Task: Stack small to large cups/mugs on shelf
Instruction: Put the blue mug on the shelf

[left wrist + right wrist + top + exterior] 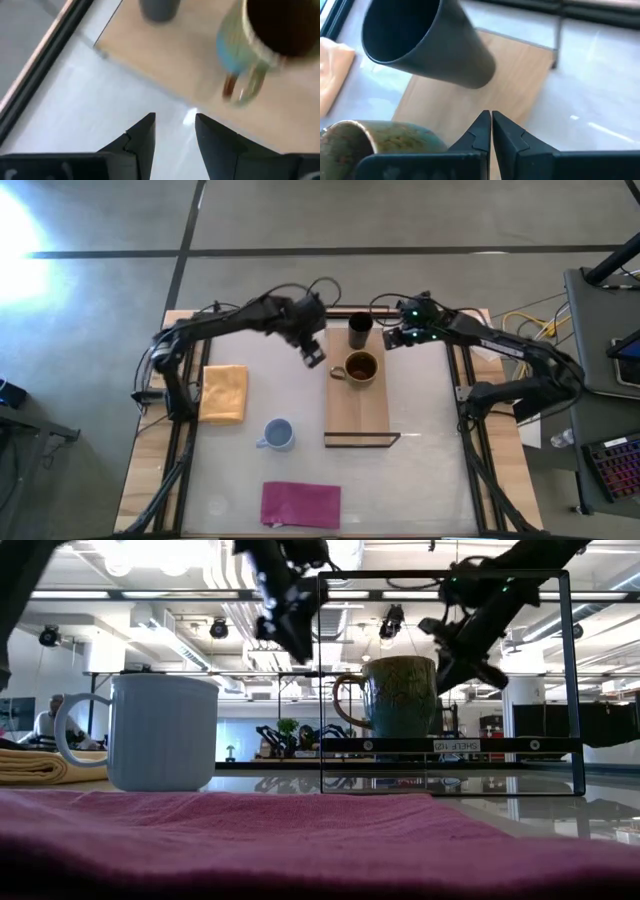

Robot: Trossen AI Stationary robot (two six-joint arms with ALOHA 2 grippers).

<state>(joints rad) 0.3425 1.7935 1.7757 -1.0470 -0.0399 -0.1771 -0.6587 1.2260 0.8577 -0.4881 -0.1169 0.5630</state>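
The light-wood shelf [358, 415] is raised above the table right of centre. The black cylinder cup [361, 331] stands on the shelf's far end, and the brown mug [361, 368] stands just nearer, its handle toward the table's left. The light blue mug [278, 434] stands on the table, left of the shelf. My left gripper [314, 352] hovers open just left of the brown mug [265, 45], above the shelf's left edge. My right gripper [392, 338] is shut and empty, raised just right of the black cup [427, 45].
A yellow folded cloth [224, 393] lies at the table's left. A magenta cloth [300, 504] lies at the near edge, filling the foreground of the low view [300, 840]. The shelf's thin black frame [362, 441] stands up at its near end.
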